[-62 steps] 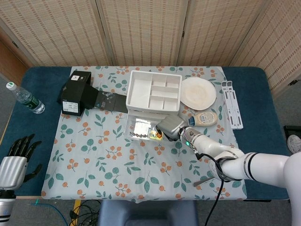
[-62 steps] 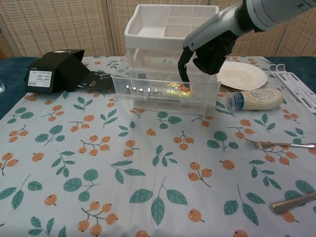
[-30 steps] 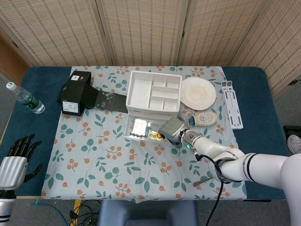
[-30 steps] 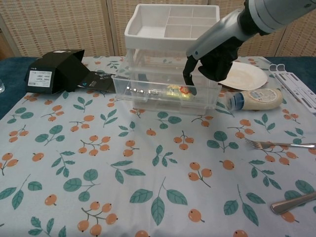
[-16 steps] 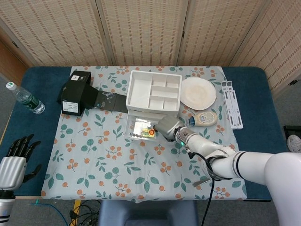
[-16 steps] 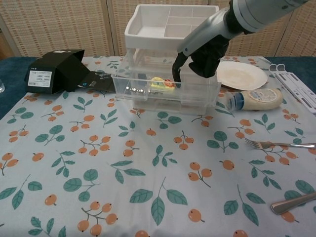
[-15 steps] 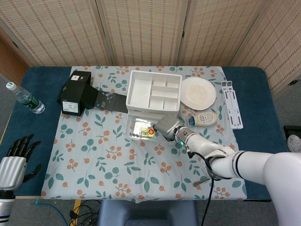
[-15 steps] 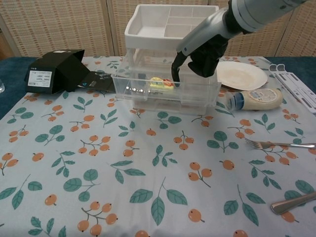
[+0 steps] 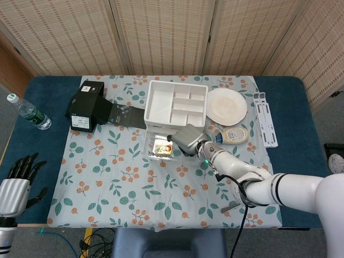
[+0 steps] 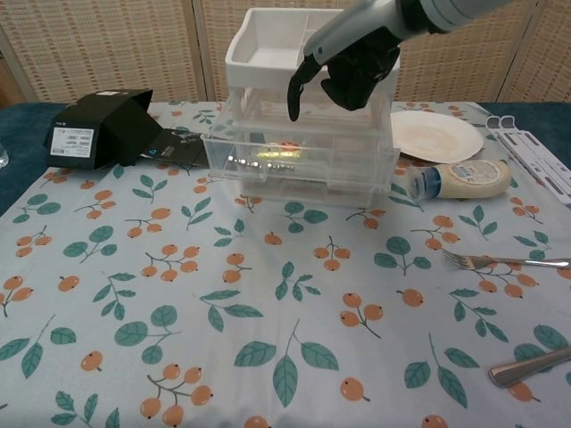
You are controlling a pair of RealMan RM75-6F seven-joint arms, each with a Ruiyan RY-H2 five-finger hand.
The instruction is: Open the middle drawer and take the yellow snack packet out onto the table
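- Right hand point(image 10: 343, 64): raised above the pulled-out middle drawer point(image 10: 299, 169), fingers curled, apparently holding nothing.
- Yellow snack packet point(image 10: 278, 153): lies in the drawer, below the hand.
- Left hand point(image 9: 19, 180): fingers apart, idle, off the table.

Blue table point(image 9: 48, 86) under a leaf-print cloth point(image 10: 178, 294) — drawer unit point(image 9: 176, 105), black box point(image 9: 85, 106), plate point(image 9: 227, 106), sauce bottle point(image 9: 235, 135), water bottle point(image 9: 28, 112)
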